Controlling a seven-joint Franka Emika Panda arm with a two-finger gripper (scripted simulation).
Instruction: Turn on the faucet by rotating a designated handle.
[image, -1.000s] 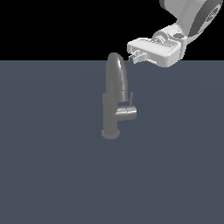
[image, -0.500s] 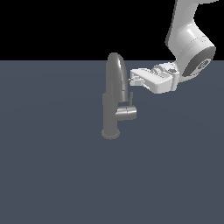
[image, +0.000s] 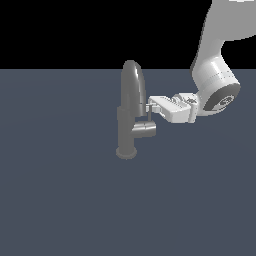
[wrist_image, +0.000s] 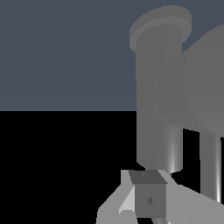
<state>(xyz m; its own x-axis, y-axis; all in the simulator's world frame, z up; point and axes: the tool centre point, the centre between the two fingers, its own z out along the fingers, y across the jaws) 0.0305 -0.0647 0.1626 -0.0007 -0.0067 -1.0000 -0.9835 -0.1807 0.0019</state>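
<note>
You've got a plain slate-blue table (image: 60, 200) w/ flat black backdrop behind, faucet (image: 131, 110) standing mid-table, handle (image: 146, 124) on its exterior-view right side, claw (image: 149, 106) at the handle's thin rod, can't tell if open or closed.

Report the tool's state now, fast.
Tool: at the handle's upper end beside the faucet; open or shut cannot be told.
</note>
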